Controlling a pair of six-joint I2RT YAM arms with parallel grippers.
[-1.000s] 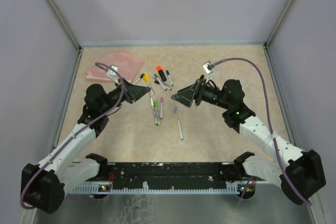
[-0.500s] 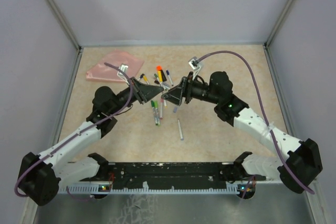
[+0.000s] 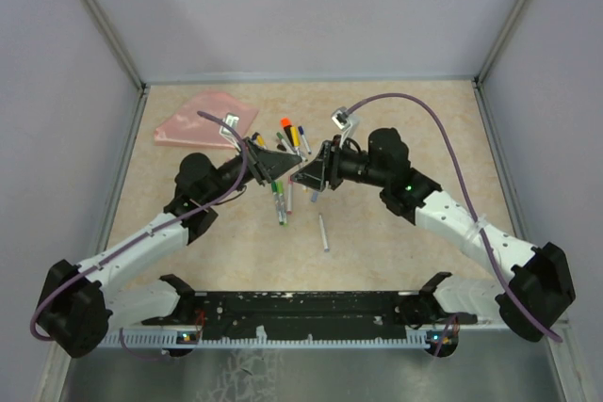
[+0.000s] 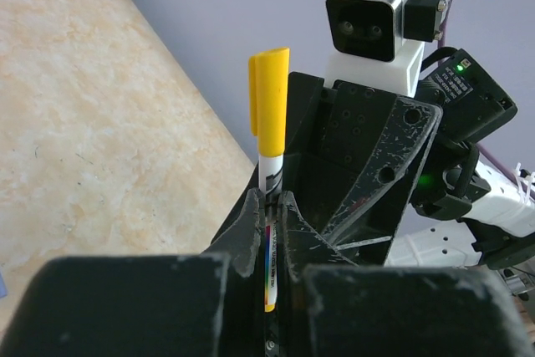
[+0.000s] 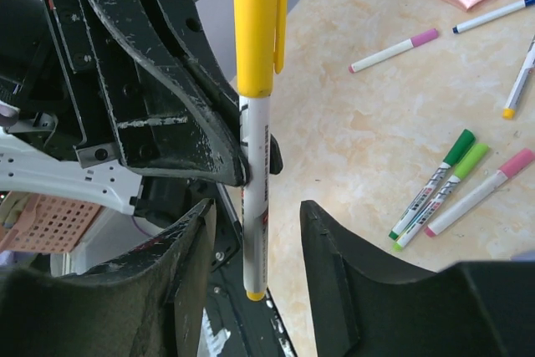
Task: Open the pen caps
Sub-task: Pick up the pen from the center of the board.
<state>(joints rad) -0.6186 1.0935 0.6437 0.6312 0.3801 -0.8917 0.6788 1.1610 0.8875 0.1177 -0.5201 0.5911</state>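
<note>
Cap (image 4: 270, 98), yellow, clipped, tops pen (image 4: 269, 175) pinched by left gripper (image 4: 269, 206); right gripper (image 5: 255, 215) agape

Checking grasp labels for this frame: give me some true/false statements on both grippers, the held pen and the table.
1. The left gripper is shut on the white pen barrel. True.
2. The yellow cap is already off that pen. False: it sits on the barrel's end.
3. The right gripper is clamped on the yellow cap. False: its jaws stand apart on either side of the barrel, gripping nothing.
4. The pink pouch lies at the far left of the table. True.
5. Two green-capped pens lie side by side on the table. True.
</note>
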